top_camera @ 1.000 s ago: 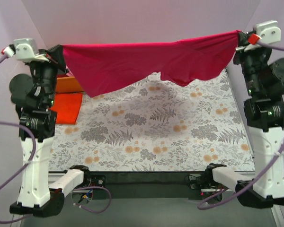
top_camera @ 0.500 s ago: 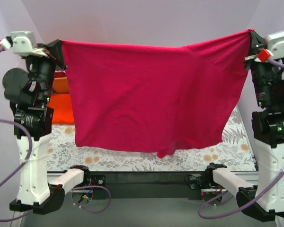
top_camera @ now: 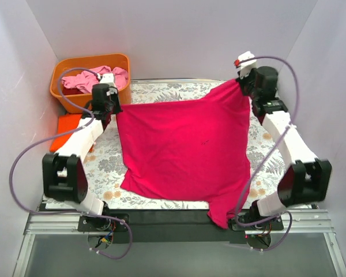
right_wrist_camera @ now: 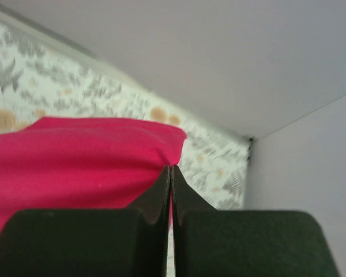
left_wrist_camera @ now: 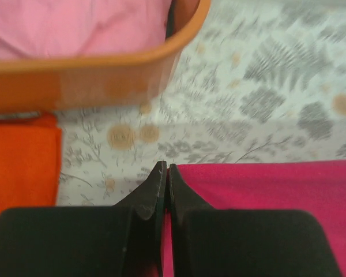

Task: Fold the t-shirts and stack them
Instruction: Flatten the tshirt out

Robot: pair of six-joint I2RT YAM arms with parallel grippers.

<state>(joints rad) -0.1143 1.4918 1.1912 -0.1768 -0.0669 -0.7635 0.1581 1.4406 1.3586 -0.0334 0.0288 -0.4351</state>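
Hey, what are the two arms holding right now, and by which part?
Both hold the magenta-red t-shirt: the left gripper pinches its far left corner, the right gripper its far right corner, jaws shut on the cloth.

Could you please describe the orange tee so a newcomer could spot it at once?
Find the orange tub in the table's far left corner. On its near side, at the left edge, the orange tee lies flat, partly behind the left arm. Its neighbours are a magenta tee spread mid-table and pink cloth inside the tub; only it is bright orange cloth.
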